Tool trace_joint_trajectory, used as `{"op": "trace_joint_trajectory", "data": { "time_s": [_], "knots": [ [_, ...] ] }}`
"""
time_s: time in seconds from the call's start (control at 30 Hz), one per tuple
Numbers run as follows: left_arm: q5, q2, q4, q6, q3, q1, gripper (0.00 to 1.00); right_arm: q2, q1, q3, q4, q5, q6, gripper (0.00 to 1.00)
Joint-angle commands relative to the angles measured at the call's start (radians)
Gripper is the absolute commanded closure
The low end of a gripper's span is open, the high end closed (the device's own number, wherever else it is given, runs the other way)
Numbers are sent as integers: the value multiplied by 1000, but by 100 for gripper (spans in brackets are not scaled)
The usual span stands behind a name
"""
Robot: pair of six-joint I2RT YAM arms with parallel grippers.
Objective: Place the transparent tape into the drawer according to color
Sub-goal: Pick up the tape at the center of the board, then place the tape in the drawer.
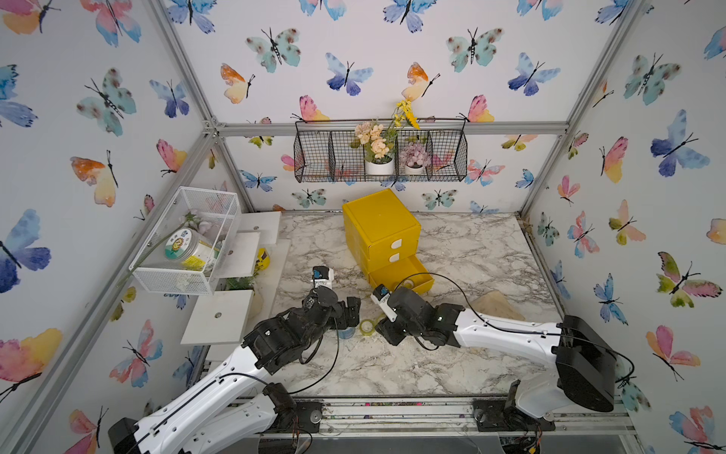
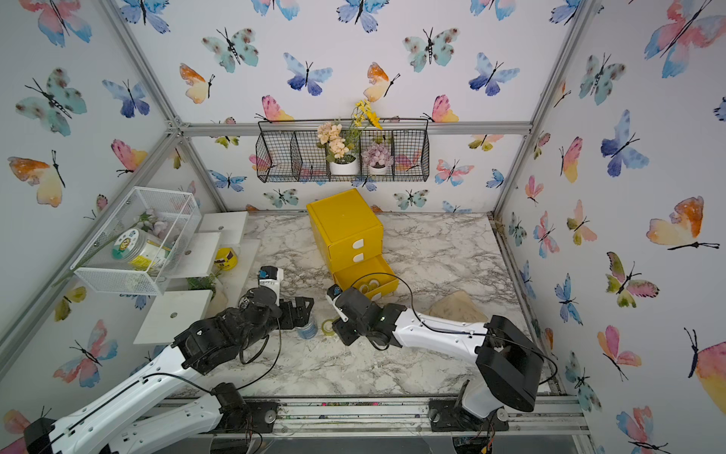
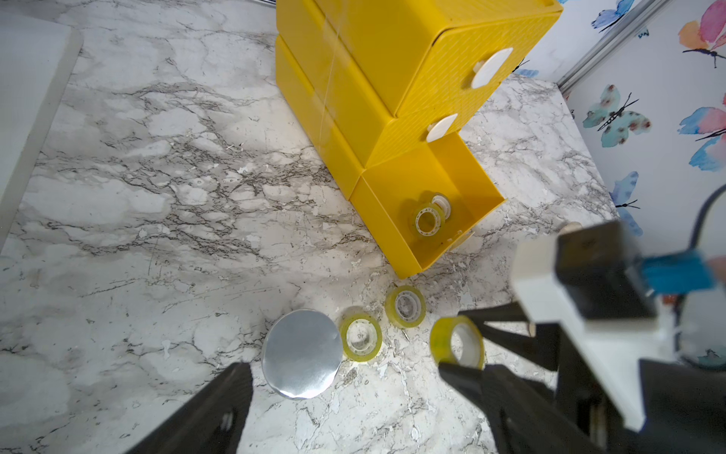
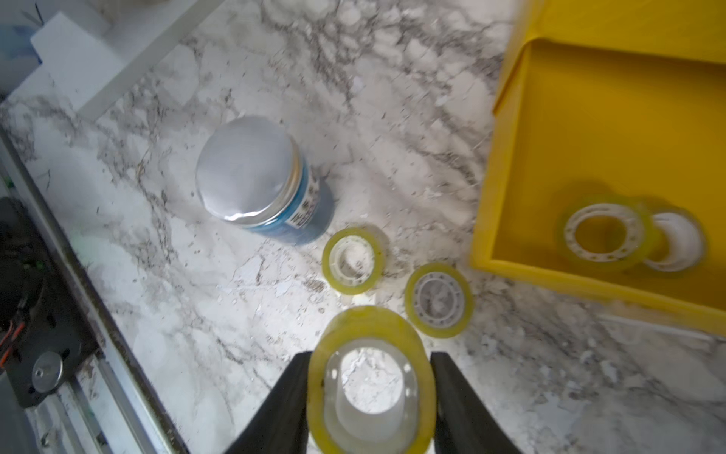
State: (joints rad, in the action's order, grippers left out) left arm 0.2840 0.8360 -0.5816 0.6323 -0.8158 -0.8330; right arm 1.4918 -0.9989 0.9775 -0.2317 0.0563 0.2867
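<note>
Right gripper (image 4: 371, 393): black jaws clamped on a glossy yellow-green tape roll (image 4: 371, 377) with a white core. Its lower edge is cut off. In both top views it sits lower centre, mostly hidden by the arms.
Left gripper (image 3: 345, 393): jaws wide apart, near the foil-lidded jar (image 3: 301, 353).
Bottom drawer (image 3: 387, 212): smooth yellow plastic, pulled out, holding two blurred rolls (image 3: 428, 218).
Two loose rolls (image 4: 352, 260) lie flat on the veined marble table (image 3: 157, 196).

top pair: high, front, facing back wall (image 1: 373, 70) | wrists: close, downward, sharing open drawer (image 3: 387, 224)
</note>
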Motion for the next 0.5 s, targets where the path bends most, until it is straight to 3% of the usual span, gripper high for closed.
{"op": "trace_joint_trajectory", "data": {
  "time_s": [0.0,0.2,0.47],
  "knots": [
    [17,-2,15,12,13,2,4,-27,84,40,8,63,-12,60],
    [13,2,16,13,27,3,4,50,244,84,100,71,6,60],
    [-8,6,28,12,50,3,4,242,313,159,115,92,27,60]
  ]
}}
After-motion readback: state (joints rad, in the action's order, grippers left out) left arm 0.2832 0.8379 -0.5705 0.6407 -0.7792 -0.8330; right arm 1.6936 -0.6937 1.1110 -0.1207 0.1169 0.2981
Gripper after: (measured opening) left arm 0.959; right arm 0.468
